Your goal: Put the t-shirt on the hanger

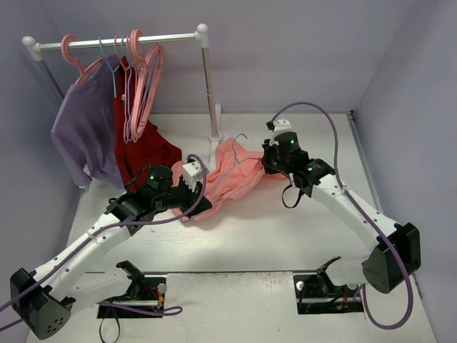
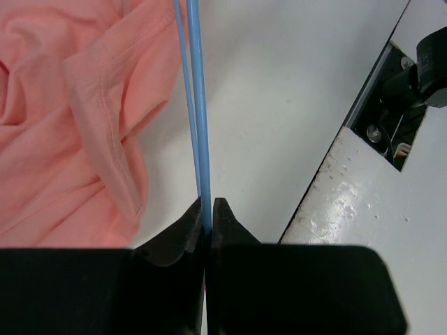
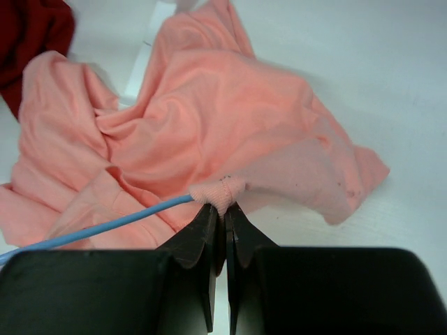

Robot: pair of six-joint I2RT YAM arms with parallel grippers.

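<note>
Held above the table, hanger partly inside t-shirt

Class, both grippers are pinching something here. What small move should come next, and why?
Probably the right gripper should pull the t-shirt, pinched at a fold, along the hanger while the left gripper steadies the wire, since the blue wire only just reaches that fold.

Bright even light, soft shadows, sharp focus
</note>
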